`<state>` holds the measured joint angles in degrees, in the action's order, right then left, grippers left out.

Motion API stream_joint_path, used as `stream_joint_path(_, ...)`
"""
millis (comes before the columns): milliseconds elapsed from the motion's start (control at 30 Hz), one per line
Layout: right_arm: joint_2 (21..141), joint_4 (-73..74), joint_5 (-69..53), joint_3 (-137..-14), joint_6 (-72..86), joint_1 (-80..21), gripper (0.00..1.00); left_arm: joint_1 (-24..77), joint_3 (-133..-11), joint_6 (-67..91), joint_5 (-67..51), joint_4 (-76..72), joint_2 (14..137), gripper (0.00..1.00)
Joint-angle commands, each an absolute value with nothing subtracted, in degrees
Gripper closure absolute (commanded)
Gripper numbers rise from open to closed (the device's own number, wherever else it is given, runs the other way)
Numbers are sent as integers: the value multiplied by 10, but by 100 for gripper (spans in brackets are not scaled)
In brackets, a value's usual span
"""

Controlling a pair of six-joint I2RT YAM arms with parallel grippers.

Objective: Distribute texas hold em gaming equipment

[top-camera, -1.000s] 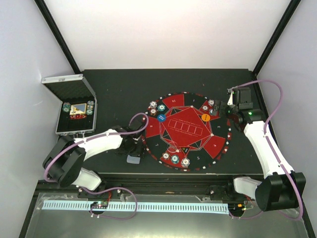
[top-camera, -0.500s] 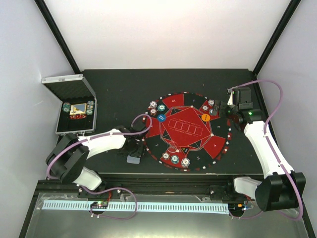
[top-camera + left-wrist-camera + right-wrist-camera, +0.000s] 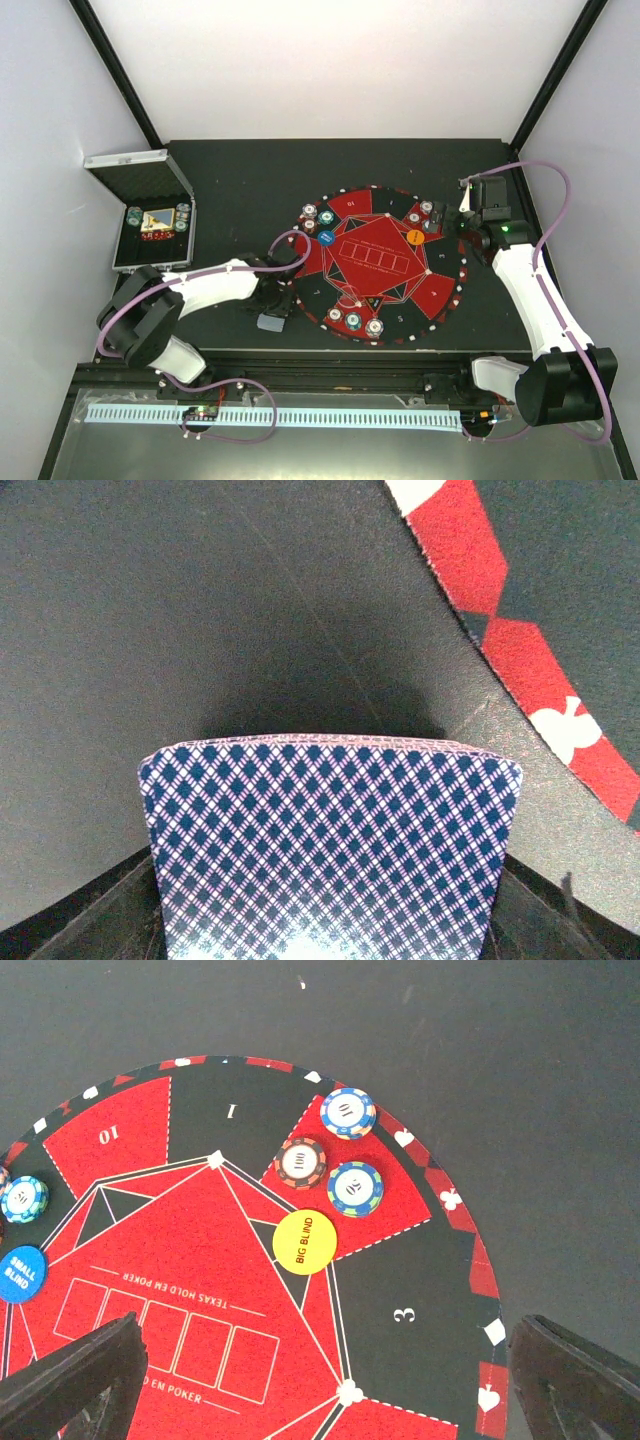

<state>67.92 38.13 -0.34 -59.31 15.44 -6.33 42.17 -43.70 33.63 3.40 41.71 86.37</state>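
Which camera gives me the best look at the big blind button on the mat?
The right wrist view: the big blind button sits near frame centre, unobstructed, its lettering readable. The top external view shows it only as a small orange dot. The left wrist view does not show it.

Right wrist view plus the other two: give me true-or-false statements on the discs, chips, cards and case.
1. The Big Blind disc lies on the mat. True.
2. Three chip stacks sit close beside that disc. True.
3. The right pincer holds a chip. False: it is open and empty.
4. The card deck lies on the mat. False: it is off the mat, held in the left pincer.
5. The case is shut. False: its lid stands open.
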Motion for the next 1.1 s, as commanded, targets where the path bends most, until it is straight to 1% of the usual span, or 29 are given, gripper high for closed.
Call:
stream_joint_path(0,673,379,-5,-591,151,-60,0,427,-423,345,48,448,887,26)
stream_joint_path(267,673,379,-6,-591,151,-61,0,427,-417,338,62,457,873,37)
stream_joint_path(467,670,381,-8,-592,153,-61,0,427,-431,322,62,459,849,38)
stream_joint_path(600,665,381,-33,-590,157,-61,0,428,-452,299,54,472,832,39)
stream_joint_path(700,663,380,-80,-580,167,-61,0,433,-471,274,33,479,812,39)
stream_joint_path(833,668,369,-204,-550,188,-65,0,441,-506,238,7,501,788,39)
stream_joint_path(1067,674,304,-343,-472,232,-111,1,478,-559,174,-29,526,773,39)
